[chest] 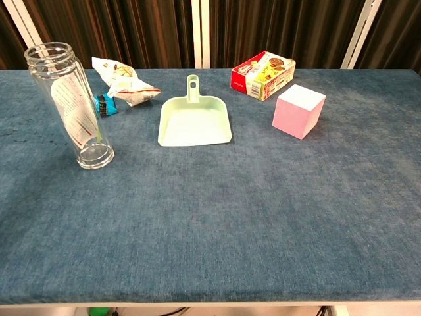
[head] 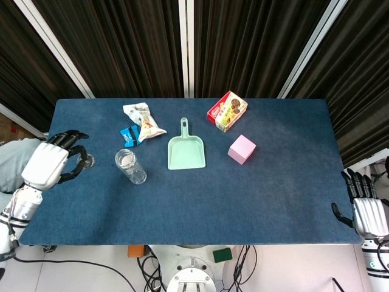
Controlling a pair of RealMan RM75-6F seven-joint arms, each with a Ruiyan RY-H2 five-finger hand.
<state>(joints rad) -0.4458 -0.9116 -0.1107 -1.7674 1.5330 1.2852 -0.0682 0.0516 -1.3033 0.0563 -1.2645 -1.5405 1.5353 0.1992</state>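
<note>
My left hand [head: 47, 164] hovers at the table's left edge in the head view and pinches a small round metal lid [head: 88, 161] at its fingertips. It is out of the chest view. The nearest thing is a clear, lidless bottle [head: 130, 166] [chest: 71, 105], standing a short way to the hand's right. My right hand [head: 368, 214] hangs off the table's right edge near the front corner, fingers apart, holding nothing.
On the blue table [head: 273, 194] lie a green dustpan [head: 186, 149] [chest: 194, 122], a pink cube [head: 242, 149] [chest: 299, 110], a red snack box [head: 227, 111] [chest: 263, 74], a white snack bag [head: 143, 120] [chest: 122, 84] and a blue packet [head: 129, 134] [chest: 105, 103].
</note>
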